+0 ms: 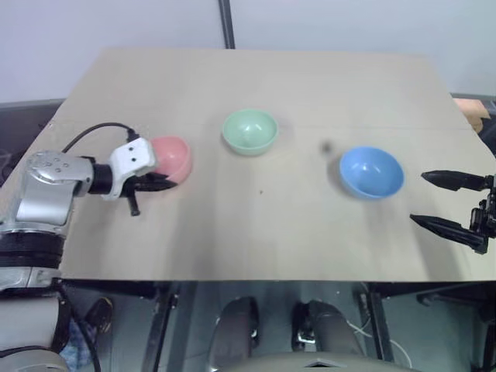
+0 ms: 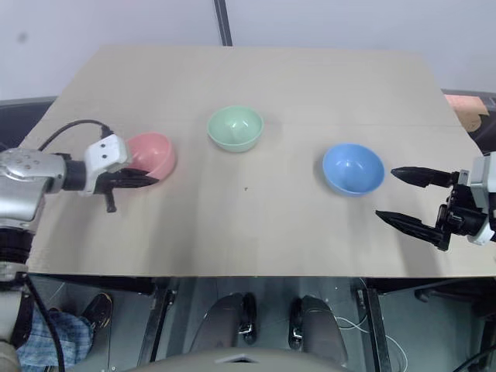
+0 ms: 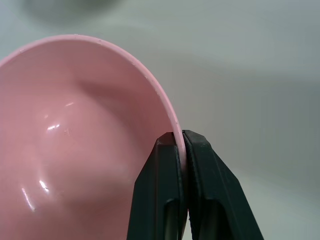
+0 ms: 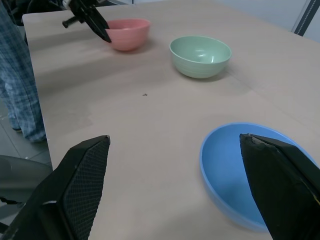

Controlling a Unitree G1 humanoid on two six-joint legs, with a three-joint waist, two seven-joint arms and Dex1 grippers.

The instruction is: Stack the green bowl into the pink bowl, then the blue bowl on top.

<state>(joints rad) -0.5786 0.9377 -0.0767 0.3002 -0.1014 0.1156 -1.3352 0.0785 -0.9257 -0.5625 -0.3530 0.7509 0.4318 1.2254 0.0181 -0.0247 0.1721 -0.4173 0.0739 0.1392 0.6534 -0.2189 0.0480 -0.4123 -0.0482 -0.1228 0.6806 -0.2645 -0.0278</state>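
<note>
Pale wooden table [image 1: 256, 232] against a plain light wall, with three bowls spread in a rough row across it. Took the green bowl [image 1: 249, 130] as the landmark, upright at the middle of the row. Pink bowl [image 1: 172, 158] sat on its left side and slightly nearer the robot; blue bowl [image 1: 371, 171] sat on its right side, also nearer the robot and well apart. Neither bowl touched the green one.

Left gripper [image 3: 180, 145] was pinched tight on the pink bowl's rim, one finger inside the wall and one outside, gripping at the rim's edge nearest the robot. Right gripper [image 2: 399, 196] stood spread wide, holding nothing, beyond the blue bowl on the side away from the green one, fingertips aimed back toward it.

Judged the pink bowl, the stack's base, as the thing in hand, with no stacking done yet. Coming move looked to turn on one fact: green bowl lay to the right of the gripped pink bowl, so bringing the two together called for travel along the row. Left arm clearly nearer the green bowl than the right.
</note>
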